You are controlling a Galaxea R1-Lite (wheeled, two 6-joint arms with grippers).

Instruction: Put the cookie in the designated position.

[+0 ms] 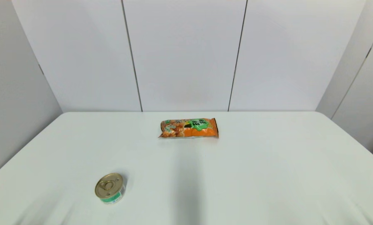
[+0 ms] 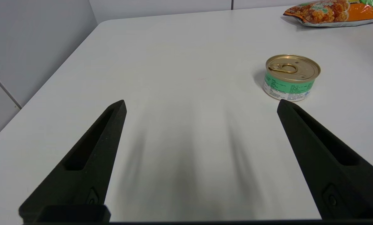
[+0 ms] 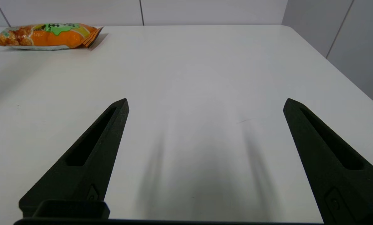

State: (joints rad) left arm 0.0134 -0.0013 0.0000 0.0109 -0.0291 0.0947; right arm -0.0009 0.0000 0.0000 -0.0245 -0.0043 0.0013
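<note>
The cookie (image 1: 189, 128), an oblong orange plastic packet with a green scalloped badge and pictured golden-brown snacks, lies flat on the white desk (image 1: 267, 175), near the far edge and about midway across. Its long side runs across the desk, its printed face is up, and nothing touches it.

Well apart from it, nearer the robot and to its left, stands a small round tin (image 1: 110, 188) with a gold pull-tab lid and a green label, upright on the desk.

The desk surface is smooth and plain white with rounded far corners. A soft grey shadow runs from the near edge toward the packet. Behind the desk rise pale grey wall panels (image 1: 186, 53) divided by thin dark vertical seams, and similar panels close in on both sides.

Neither arm shows in the head view. In the left wrist view the left pincer (image 2: 201, 106) hangs above the desk near its left side, fingers spread wide and holding nothing, with the tin just beyond one fingertip. In the right wrist view the right pincer (image 3: 205, 104) is likewise spread wide and empty above bare desk, the packet lying far beyond it.
</note>
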